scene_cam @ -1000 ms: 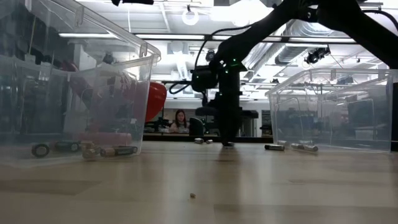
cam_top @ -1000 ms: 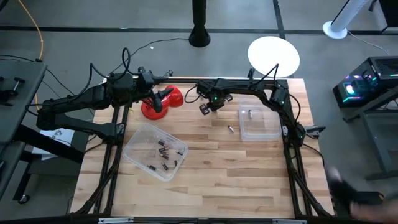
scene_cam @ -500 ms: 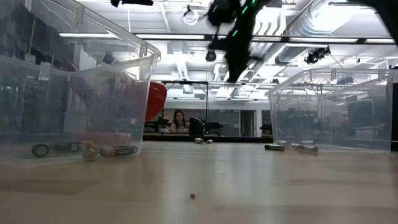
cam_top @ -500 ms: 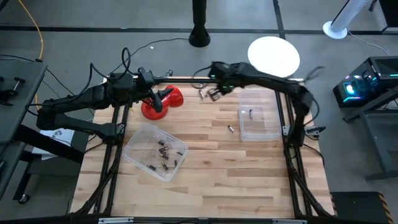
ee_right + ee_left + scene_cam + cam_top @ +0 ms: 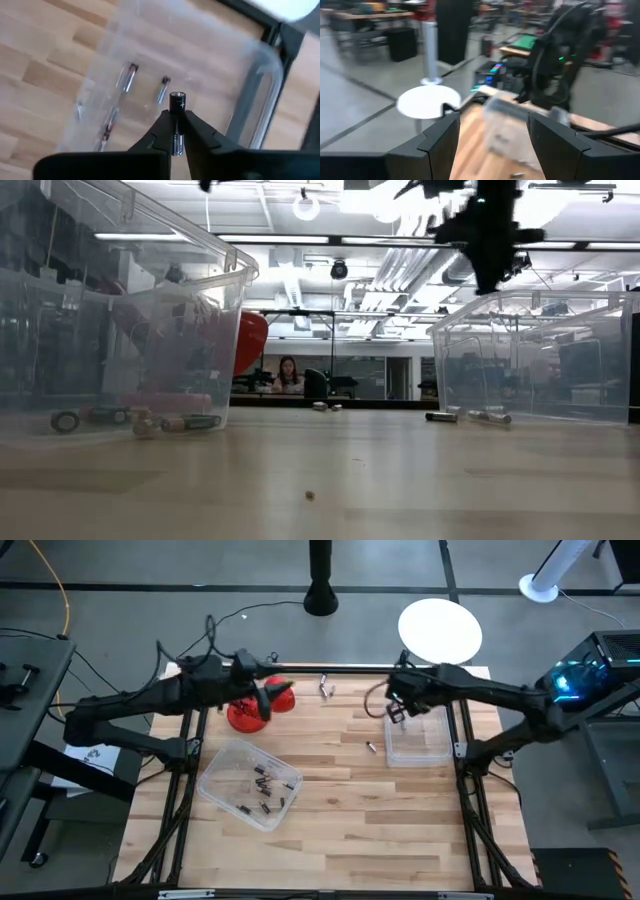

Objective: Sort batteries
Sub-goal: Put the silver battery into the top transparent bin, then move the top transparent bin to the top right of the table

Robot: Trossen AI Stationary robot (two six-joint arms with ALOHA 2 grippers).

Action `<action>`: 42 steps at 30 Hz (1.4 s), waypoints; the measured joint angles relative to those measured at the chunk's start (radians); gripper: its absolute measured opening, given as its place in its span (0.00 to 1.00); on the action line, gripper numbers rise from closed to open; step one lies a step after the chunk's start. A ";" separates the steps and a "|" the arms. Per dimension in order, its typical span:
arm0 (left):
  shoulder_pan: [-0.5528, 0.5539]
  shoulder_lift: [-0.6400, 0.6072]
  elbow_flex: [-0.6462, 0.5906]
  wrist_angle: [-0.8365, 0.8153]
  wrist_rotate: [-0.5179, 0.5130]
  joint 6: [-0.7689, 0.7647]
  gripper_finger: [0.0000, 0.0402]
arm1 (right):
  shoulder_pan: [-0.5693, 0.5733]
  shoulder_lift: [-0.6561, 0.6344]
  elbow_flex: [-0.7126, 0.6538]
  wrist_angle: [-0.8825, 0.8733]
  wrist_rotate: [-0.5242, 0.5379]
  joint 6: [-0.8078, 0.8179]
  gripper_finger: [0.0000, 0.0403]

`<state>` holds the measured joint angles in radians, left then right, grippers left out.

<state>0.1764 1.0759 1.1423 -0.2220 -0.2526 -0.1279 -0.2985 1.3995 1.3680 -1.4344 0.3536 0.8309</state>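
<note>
The right gripper (image 5: 176, 131) has swung from the middle of the table across to the right bin (image 5: 418, 740) and now hangs above it, fingers clamped on 1 battery (image 5: 177, 107) held end-up. The pick is judged complete; release into this bin is the step in hand. At least 2 batteries already lie on the bin floor beneath it in the right wrist view.

The left gripper (image 5: 492, 131) is at the back left by the red tool (image 5: 252, 710), fingers wide apart and holding nothing, much where it was 1 second ago.

1 loose battery (image 5: 369, 748) lies on the bare wood just beside the right bin's near-left edge; 2 more (image 5: 325, 689) sit at the table's back edge. The left bin (image 5: 250, 783) holds several.

The middle and front of the table offer open room. The bin wall is well clear of the held battery, so a drop should stay inside the rim.
</note>
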 joint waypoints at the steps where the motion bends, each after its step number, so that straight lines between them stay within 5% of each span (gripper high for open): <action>1: 0.000 0.020 0.000 0.028 0.033 0.003 0.56 | 0.006 -0.029 -0.038 0.017 -0.014 0.024 0.07; 6: 0.000 0.149 0.000 0.132 0.130 -0.008 0.56 | 0.046 -0.134 -0.157 0.129 -0.060 0.060 0.23; 13: 0.000 0.298 0.000 0.158 0.196 -0.022 0.56 | 0.099 -0.220 -0.136 0.364 -0.157 0.009 0.38; 17: 0.000 0.311 0.000 0.151 0.199 -0.052 0.56 | 0.158 -0.204 -0.130 0.515 -0.324 -0.022 0.36; 24: 0.008 0.285 0.000 0.124 0.198 0.008 0.56 | 0.388 -0.088 -0.131 0.414 -0.530 -0.098 0.14; 27: 0.023 0.284 0.000 0.122 0.198 0.017 0.56 | 0.472 -0.042 -0.131 0.349 -0.508 -0.054 0.03; 31: 0.044 0.282 0.000 0.123 0.197 0.017 0.56 | 0.504 0.020 -0.131 0.223 -0.391 0.009 0.02; 42: 0.072 0.282 0.000 0.119 0.202 -0.008 0.56 | 0.279 0.052 -0.194 0.177 -0.201 -0.077 0.00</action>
<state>0.2485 1.3580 1.1427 -0.1025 -0.0509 -0.1364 -0.0200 1.4513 1.1740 -1.2574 0.1525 0.7537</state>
